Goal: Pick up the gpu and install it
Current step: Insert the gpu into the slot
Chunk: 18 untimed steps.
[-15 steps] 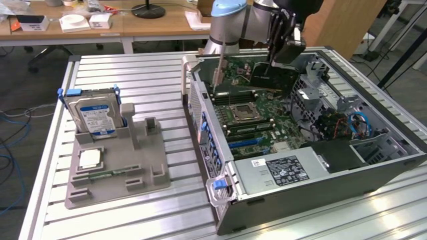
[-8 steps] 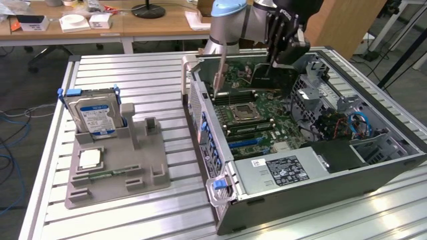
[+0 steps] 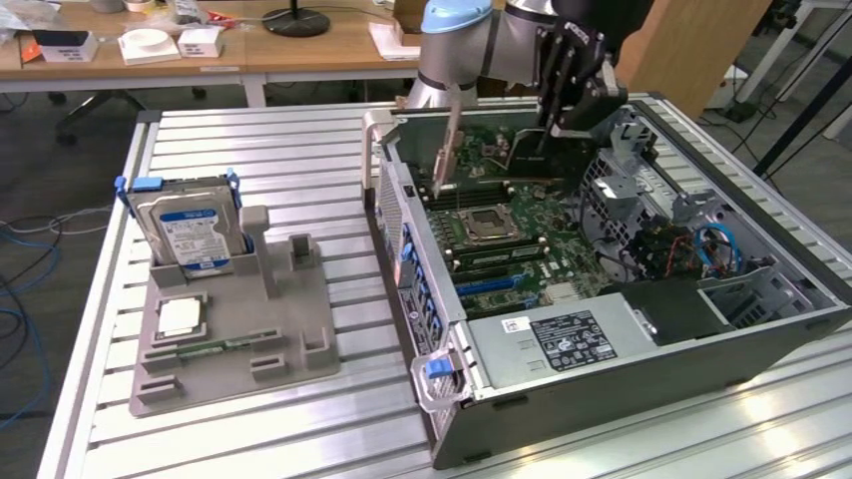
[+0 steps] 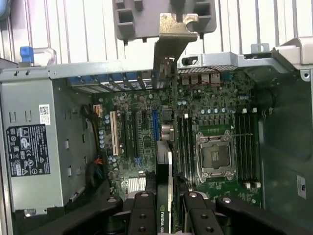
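Observation:
The gpu (image 4: 166, 161) is edge-on between my two black fingers (image 4: 144, 215), and its dark face carries a green logo. Its metal bracket (image 4: 172, 34) points toward the case's rear wall. My gripper (image 4: 168, 198) is opening at the card's upper edge. In the exterior view the gripper (image 3: 570, 120) hangs over the far part of the open computer case (image 3: 600, 399), with the gpu's bracket (image 3: 450, 150) a little above the motherboard (image 3: 533, 269). The card lies roughly in line with the blue expansion slot (image 4: 155, 125). Whether it touches the slot I cannot tell.
The CPU socket (image 3: 486, 225) and memory slots lie beside the card's line. A power supply (image 3: 560, 339) fills the case's near end. At the exterior view's left, a grey fixture (image 3: 286, 329) holds a hard drive (image 3: 194, 230), a chip (image 3: 178, 317) and a memory stick (image 3: 219, 347).

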Motion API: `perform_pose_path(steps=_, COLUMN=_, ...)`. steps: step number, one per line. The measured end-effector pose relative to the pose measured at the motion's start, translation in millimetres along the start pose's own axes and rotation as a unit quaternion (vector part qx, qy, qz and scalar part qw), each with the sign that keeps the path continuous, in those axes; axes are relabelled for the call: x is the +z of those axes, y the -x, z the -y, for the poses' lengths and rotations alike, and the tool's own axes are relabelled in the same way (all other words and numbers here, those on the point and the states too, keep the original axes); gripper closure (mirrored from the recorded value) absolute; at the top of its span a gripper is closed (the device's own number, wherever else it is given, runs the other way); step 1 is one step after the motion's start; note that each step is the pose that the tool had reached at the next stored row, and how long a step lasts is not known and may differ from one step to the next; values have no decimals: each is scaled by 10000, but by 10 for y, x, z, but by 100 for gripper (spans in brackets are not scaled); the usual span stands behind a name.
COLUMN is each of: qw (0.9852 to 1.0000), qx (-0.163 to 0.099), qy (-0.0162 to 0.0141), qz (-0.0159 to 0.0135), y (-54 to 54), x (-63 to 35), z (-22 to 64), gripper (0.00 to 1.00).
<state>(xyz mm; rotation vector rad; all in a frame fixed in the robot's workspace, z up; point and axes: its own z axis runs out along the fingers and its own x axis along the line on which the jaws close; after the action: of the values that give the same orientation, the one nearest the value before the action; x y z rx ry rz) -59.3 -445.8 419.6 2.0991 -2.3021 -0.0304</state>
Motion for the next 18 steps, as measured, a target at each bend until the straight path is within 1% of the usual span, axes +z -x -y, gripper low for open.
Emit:
perform_pose_path(steps=6, qw=9997, qx=-237, qy=-9, qz=-8, y=3, x=81, z=16, gripper=74)
perform_pose_path(steps=8, qw=9995, qx=-306, qy=-10, qz=-16, y=7, x=113, z=32, gripper=74)
perform_pose_path(steps=10, qw=9995, qx=-327, qy=-10, qz=-17, y=14, x=132, z=91, gripper=74)
perform_pose_path(steps=13, qw=9994, qx=-336, qy=-10, qz=-18, y=29, x=148, z=225, gripper=74)
perform_pose_path(steps=15, qw=9994, qx=-340, qy=-16, qz=-17, y=36, x=158, z=268, gripper=74)
perform_pose_path(steps=18, qw=9994, qx=-350, qy=-36, qz=-16, y=45, x=182, z=314, gripper=74)
